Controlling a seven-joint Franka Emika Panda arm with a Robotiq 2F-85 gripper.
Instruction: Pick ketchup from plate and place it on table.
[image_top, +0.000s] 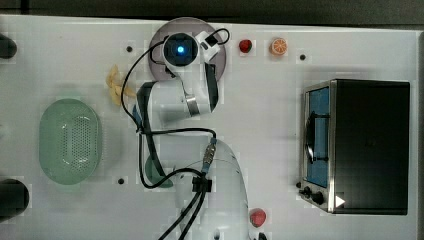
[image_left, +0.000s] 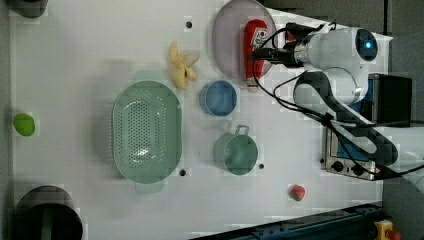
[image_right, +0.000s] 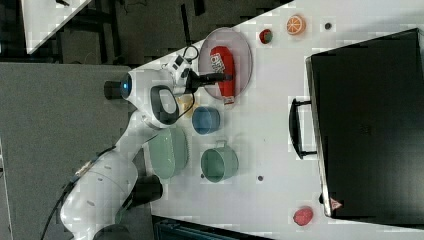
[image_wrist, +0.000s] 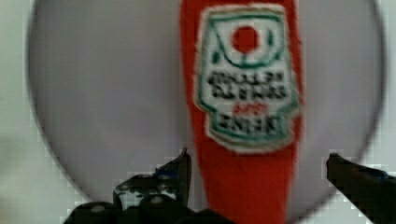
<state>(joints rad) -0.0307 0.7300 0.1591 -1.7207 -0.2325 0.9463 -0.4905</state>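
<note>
**Ketchup straddled by the open claw, still on the plate**

Ketchup (image_left: 255, 47) is seen lying flat on the pale mauve-grey plate (image_left: 227, 35), its labelled body well inside the rim and its pale capped end reaching out past the plate's edge toward the blue bowl (image_left: 218, 98). Because the bottle lies along the plate's width, its narrowing neck is offered crosswise to the arm, and that is where the claw (image_wrist: 259, 170) has been brought.

In the wrist view the two dark fingers (image_wrist: 180, 170) are held wide apart, one on each side of the red neck below the label, with plate surface visible between each finger and the bottle. Nothing is gripped yet. The wide stance is judged to be there so that the neck can be cleared on both sides before closing.

In the right view the claw (image_right: 220, 77) is seen reaching over the bottle's middle.

Bare white bench (image_left: 75, 60) lies open beyond the banana (image_left: 182, 67) and the green basket (image_left: 146, 131), so room for the set-down appears plentiful.
</note>
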